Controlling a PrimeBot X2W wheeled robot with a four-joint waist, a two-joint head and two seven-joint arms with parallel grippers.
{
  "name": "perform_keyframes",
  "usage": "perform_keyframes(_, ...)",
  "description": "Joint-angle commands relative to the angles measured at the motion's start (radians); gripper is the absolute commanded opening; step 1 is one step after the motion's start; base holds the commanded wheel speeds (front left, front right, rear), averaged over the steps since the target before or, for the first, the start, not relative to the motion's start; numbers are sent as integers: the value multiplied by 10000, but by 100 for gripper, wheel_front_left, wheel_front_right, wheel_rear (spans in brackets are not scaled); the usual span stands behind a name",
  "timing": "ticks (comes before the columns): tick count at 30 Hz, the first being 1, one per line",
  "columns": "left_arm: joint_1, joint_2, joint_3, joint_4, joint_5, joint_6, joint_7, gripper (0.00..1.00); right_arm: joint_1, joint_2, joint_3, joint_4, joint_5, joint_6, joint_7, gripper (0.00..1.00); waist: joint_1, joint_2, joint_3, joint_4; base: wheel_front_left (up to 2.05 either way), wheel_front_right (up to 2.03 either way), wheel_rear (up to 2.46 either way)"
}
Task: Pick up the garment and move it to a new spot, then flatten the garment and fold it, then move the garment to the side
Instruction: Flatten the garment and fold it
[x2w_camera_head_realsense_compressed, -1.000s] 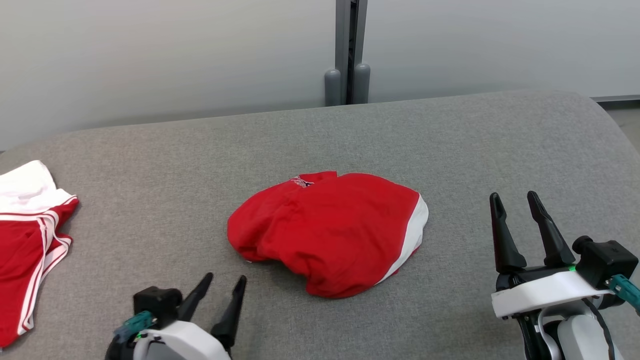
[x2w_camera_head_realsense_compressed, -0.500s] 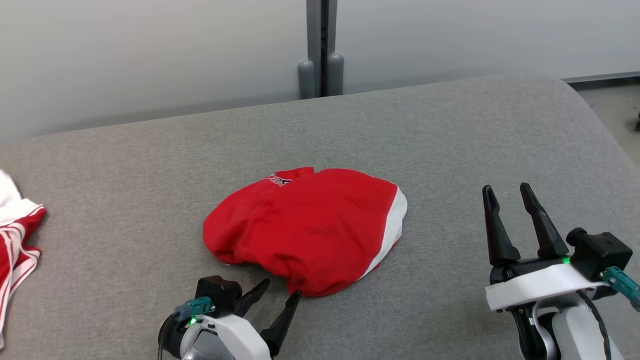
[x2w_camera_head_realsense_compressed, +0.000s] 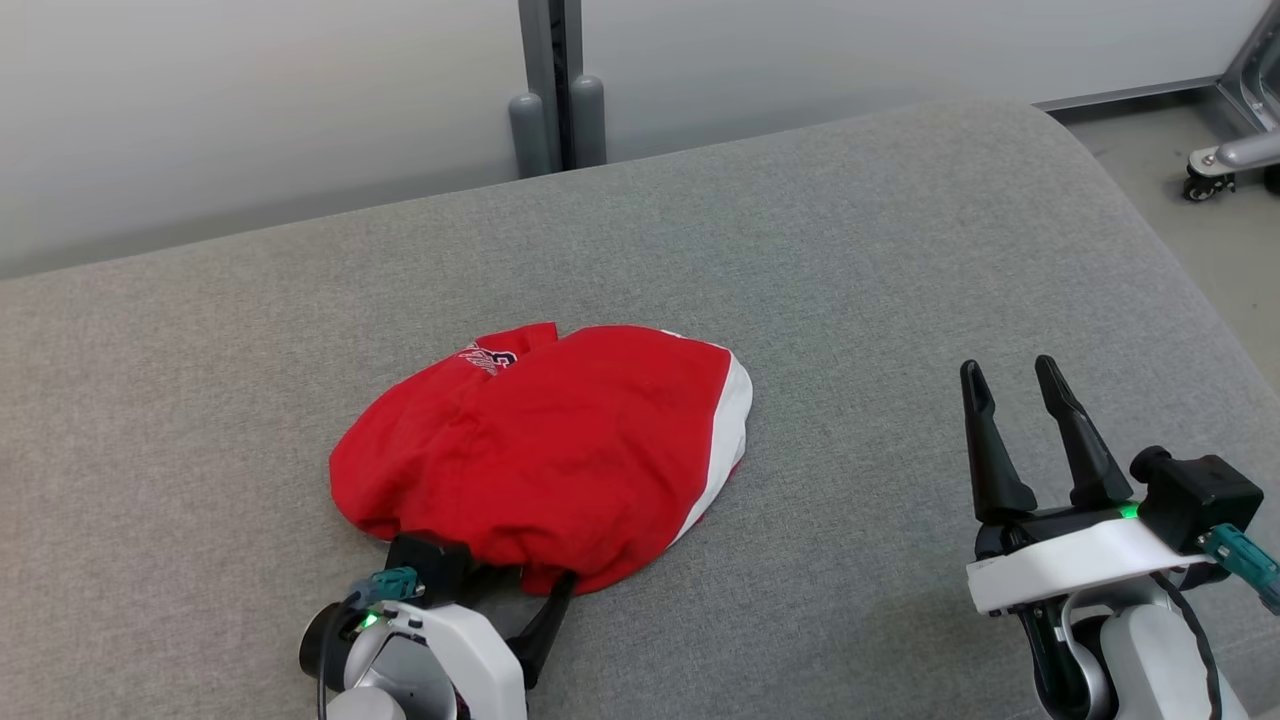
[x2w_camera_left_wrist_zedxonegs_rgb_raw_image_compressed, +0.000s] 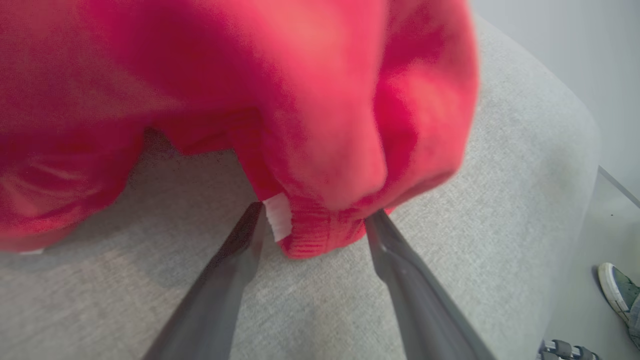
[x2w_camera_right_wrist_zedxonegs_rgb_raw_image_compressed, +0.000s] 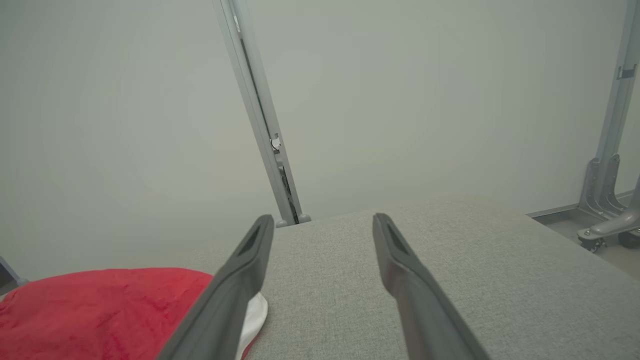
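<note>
got the left gripper (x2w_camera_left_wrist_zedxonegs_rgb_raw_image_compressed: 316, 210) spread round the hem of the red garment (x2w_camera_head_realsense_compressed: 540, 440), and the right gripper (x2w_camera_head_realsense_compressed: 1007, 366) splayed too, well apart.

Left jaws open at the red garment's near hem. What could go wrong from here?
1. The left gripper has its jaws open around only the ribbed hem; closing there may pinch a thin edge that slips on the lift.
2. The red garment lies bunched; a one-point lift would leave it hanging crumpled, while the right gripper sits open, apart from it.
3. Fingertips sit low on the gray cushion and might snag it.
</note>
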Motion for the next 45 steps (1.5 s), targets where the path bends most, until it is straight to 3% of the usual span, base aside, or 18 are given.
perform_keyframes(1, -190, 57, -26, 27, -92, -42, -28, 72, -116, -7, -4, -26, 29, 24, -83, 100, 0, 0, 37, -41, 0, 0, 0)
perform_keyframes(3, -264, 81, -97, 122, -110, -40, -71, 10, -101, -1, -17, -43, 19, 24, -83, 100, 0, 0, 60, -59, 0, 0, 0)
perform_keyframes(4, -309, 89, -126, 143, -139, -41, -75, 0, -90, 3, -31, -50, 10, 24, -83, 100, 0, 0, 68, -54, 0, 0, 0)
perform_keyframes(11, -425, 168, -270, 133, -225, -41, -91, 0, -15, 22, -126, -65, -19, 24, -84, 100, 0, 0, 78, 272, 0, 0, 0)
perform_keyframes(22, -64, 305, -402, -579, -318, 200, 408, 0, 49, -49, -95, 283, -10, 24, -74, 100, 0, 0, -34, 1449, 0, 0, 0)
perform_keyframes(34, 622, 1030, 40, -1766, -655, 886, 1076, 0, -157, -188, -261, 579, 30, 24, -75, 100, 0, 0, 25, 2916, 0, 0, 0)
perform_keyframes(45, 1043, 1931, 839, -2266, -976, 1480, 1363, 0, -52, -198, -397, 636, 35, 24, -75, 100, 0, 0, -117, 3250, 0, 0, 0)
